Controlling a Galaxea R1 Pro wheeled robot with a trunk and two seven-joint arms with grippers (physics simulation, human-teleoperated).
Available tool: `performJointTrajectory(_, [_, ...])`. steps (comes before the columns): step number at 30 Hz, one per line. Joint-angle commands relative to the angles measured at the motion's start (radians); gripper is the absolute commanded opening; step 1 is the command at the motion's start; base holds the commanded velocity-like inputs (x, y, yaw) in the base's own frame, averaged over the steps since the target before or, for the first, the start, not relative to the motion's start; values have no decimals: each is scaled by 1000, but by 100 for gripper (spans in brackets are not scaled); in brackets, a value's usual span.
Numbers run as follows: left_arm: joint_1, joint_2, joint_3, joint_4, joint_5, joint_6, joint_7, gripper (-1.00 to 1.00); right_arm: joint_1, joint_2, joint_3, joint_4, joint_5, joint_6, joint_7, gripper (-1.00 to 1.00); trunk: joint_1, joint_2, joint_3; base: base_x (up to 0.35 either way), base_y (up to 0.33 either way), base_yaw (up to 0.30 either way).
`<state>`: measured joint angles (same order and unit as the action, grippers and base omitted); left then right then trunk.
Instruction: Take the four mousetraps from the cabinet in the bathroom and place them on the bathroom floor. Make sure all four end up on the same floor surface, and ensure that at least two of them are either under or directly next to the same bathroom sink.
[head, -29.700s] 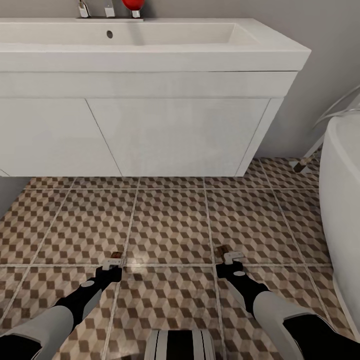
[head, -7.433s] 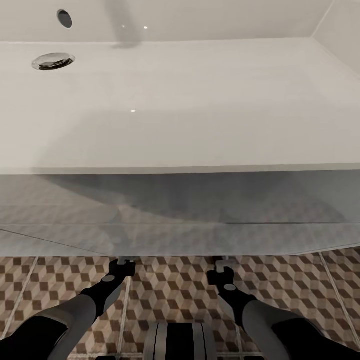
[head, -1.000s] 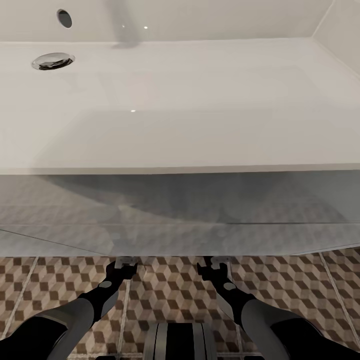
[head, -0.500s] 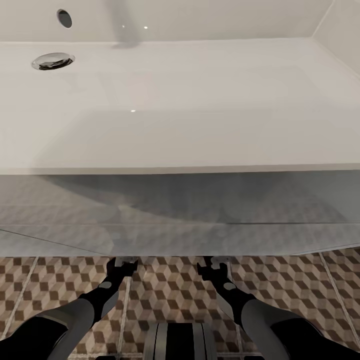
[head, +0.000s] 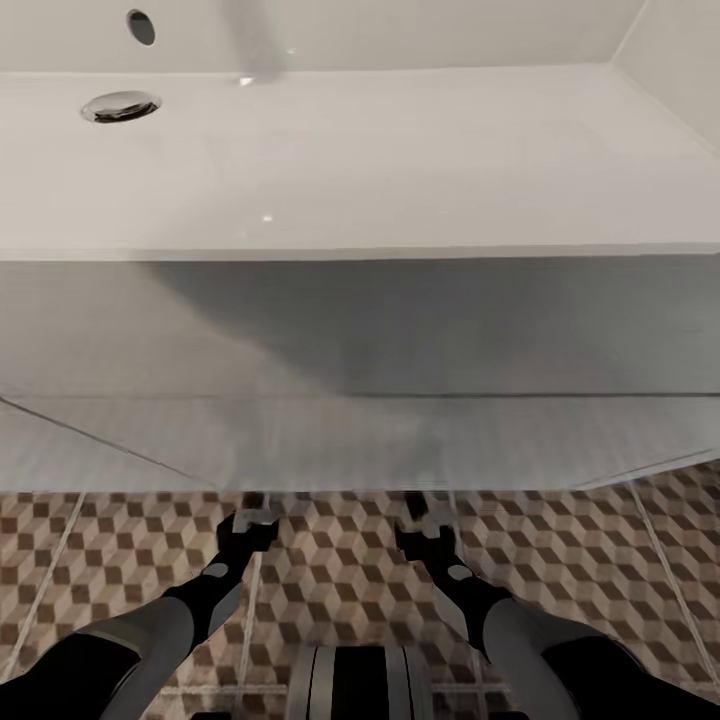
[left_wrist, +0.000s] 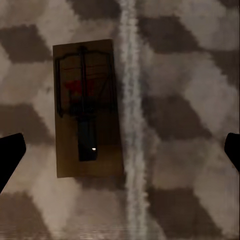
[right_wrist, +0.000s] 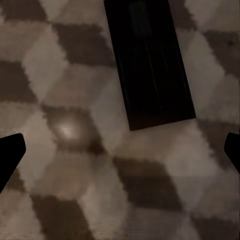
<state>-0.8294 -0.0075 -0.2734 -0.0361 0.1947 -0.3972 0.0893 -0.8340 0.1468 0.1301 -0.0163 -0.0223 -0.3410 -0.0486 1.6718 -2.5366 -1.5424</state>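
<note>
One mousetrap (left_wrist: 87, 107), a tan board with dark wire and a red mark, lies flat on the cube-patterned bathroom floor (left_wrist: 190, 100) beside a grout line. My left gripper (left_wrist: 120, 155) hovers above it, open, its dark fingertips (left_wrist: 10, 155) wide apart. A second mousetrap (right_wrist: 150, 62) lies in deep shadow on the tiles beneath my open right gripper (right_wrist: 120, 155). In the head view both grippers (head: 250, 525) (head: 425, 525) point at the foot of the white vanity (head: 350, 440) under the sink (head: 400, 150). The cabinet is in view.
The vanity front spans the whole width just ahead of both grippers. The basin's drain (head: 120, 105) and overflow hole (head: 141, 26) sit at the far left. Patterned floor tiles (head: 340, 570) stretch to both sides of my arms.
The head view has shifted: the sink and the vanity's lower edge now sit higher in the picture. Both grippers stay low at the vanity's foot, open as before.
</note>
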Motion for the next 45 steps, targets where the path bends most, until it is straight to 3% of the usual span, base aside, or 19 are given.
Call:
performJointTrajectory(1, [0,-3,-9,1,7,-3,7,100,-1,-1,8,1,-2,-3,-5,100,-1,0,0,-295,0,0])
performJointTrajectory(45, [0,-6,-7,1,11,-3,1,100,-1,0,8,-1,-2,-4,-5,100,-1,0,0,-304,0,0])
